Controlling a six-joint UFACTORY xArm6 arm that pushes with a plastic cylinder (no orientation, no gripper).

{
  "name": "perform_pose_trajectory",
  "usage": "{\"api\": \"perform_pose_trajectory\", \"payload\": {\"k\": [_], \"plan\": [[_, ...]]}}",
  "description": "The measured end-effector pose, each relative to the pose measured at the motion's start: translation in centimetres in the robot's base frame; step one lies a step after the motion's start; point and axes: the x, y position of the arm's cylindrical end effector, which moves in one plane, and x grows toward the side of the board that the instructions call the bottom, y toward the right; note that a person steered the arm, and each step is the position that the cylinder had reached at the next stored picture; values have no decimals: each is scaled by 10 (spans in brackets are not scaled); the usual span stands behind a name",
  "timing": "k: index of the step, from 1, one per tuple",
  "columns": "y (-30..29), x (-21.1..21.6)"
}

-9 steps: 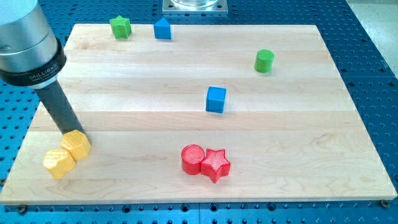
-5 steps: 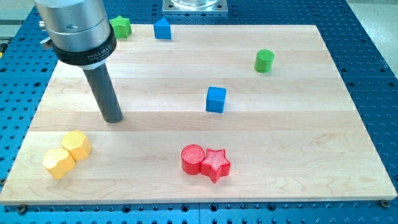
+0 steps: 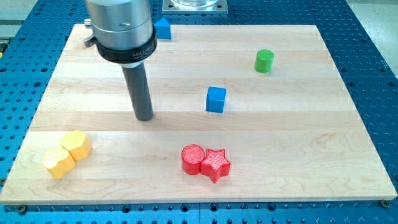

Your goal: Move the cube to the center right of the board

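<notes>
The blue cube (image 3: 216,99) was pictured standing alone just right of the board's middle, with bare wood around it on every side. My tip (image 3: 144,117), the blunt lower end of a dark rod, was seen resting on the wooden board (image 3: 348,143) well apart from the cube, at roughly its 8 o'clock and touching no block. No claw was fitted to the arm, so nothing could be said to be apart, together or clamped; only the rod was available for pushing.

At the cube's 1 o'clock, well in from the right edge, a green cylinder (image 3: 264,60) was shown. At its 6 o'clock, toward the view's bottom, a red cylinder (image 3: 193,158) and a red star (image 3: 216,163) were seen touching each other. Two yellow blocks (image 3: 67,154), their shapes hard to make out, were huddled together at the lower left. A blue house-shaped block (image 3: 163,28) was partly hidden behind the arm's housing at the view's top.

The step in hand was judged to be the approach. It would be done well if the tip were brought to the cube's 9 o'clock face and the face were met squarely at its middle, so that the cube would be driven straight toward 3 o'clock without being spun. The line of push was judged to pass below the green cylinder.
</notes>
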Motion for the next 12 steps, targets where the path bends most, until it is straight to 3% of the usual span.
{"api": "perform_pose_trajectory", "payload": {"k": [3,5,6,7,8,10,11,12], "plan": [[104,3],[163,-21],[106,-19],[92,-42],[127,-60],[259,-60],[199,-53],[222,-31]]}}
